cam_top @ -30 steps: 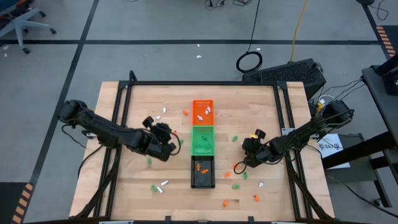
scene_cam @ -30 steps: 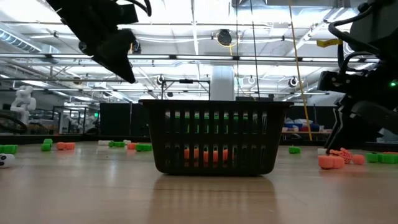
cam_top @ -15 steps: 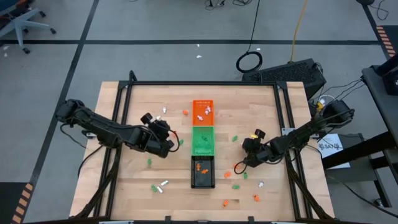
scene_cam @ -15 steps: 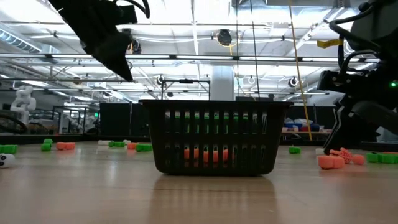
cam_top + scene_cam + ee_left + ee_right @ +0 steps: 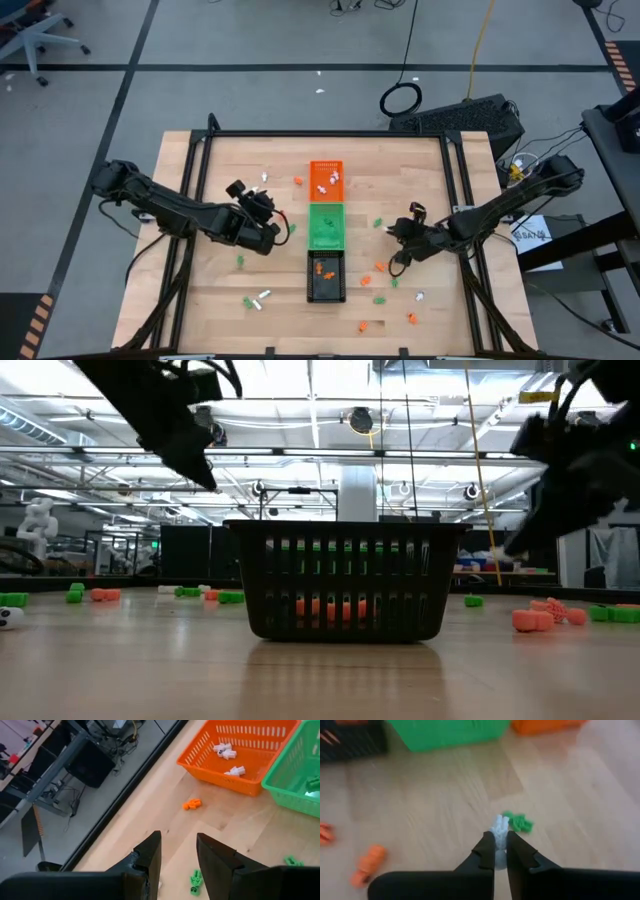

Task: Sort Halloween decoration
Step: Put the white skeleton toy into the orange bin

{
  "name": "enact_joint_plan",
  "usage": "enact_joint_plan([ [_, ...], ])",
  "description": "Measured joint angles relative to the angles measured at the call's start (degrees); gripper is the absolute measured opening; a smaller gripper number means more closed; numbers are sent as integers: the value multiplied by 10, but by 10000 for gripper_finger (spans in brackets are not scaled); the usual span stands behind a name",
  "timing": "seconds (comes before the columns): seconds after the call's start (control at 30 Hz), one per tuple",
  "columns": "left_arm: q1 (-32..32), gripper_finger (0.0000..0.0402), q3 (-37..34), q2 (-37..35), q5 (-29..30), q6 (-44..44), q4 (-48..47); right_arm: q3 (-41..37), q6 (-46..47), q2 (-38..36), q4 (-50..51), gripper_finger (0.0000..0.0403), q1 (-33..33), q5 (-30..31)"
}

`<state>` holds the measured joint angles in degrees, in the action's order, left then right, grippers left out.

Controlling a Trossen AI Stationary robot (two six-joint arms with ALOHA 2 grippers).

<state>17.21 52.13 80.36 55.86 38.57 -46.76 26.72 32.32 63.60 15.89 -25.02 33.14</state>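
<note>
Three small trays stand in a row at mid-table: orange (image 5: 326, 179) farthest, green (image 5: 326, 226) in the middle, black (image 5: 326, 276) nearest. Tiny orange, green and white trinkets lie scattered on the wood, such as a green one (image 5: 519, 823) and an orange one (image 5: 192, 804). Right of the green tray, my right gripper (image 5: 397, 260) hangs above the table, shut on a white trinket (image 5: 499, 826). Left of the green tray, my left gripper (image 5: 177, 852) hovers open with nothing between its fingers. My right gripper pinches the white trinket's near end (image 5: 500, 836) between its two fingertips (image 5: 487, 847). The rest of the trinket sticks out past the tips. The fingers slant down from the table's right side, and the trinket is lifted clear of the wood.
White trinkets lie in the orange tray (image 5: 230, 755), orange ones in the black tray (image 5: 325, 608). More loose pieces sit near the front edge (image 5: 256, 298) and at the right front (image 5: 411, 318). A black metal frame (image 5: 330, 134) borders the table.
My right gripper has risen off the table beside the orange trinkets at the right and now hangs well above the wood. My left gripper has turned a little in place.
</note>
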Motion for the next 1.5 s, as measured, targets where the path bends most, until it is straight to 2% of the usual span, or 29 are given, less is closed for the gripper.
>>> enact_joint_plan([
  [0.13,0,122,-34,3,21,1,37,0,-41,-41,-35,1,0,17],
  [0.37,0,122,-90,3,21,1,145,0,-153,-77,-143,2,0,28],
  [0.57,2,122,-113,3,23,-19,223,-15,-305,-60,-350,1,0,27],
  [0.7,2,122,-114,3,23,-20,225,-50,-382,-33,-508,1,0,27],
  [0.8,2,122,-114,3,23,-20,225,-71,-419,-17,-575,2,0,27],
  [1.23,2,122,-114,3,23,-15,229,-80,-441,11,-606,2,0,27],
  [1.5,2,122,-114,2,23,-15,236,-80,-511,11,-603,2,0,27],
])
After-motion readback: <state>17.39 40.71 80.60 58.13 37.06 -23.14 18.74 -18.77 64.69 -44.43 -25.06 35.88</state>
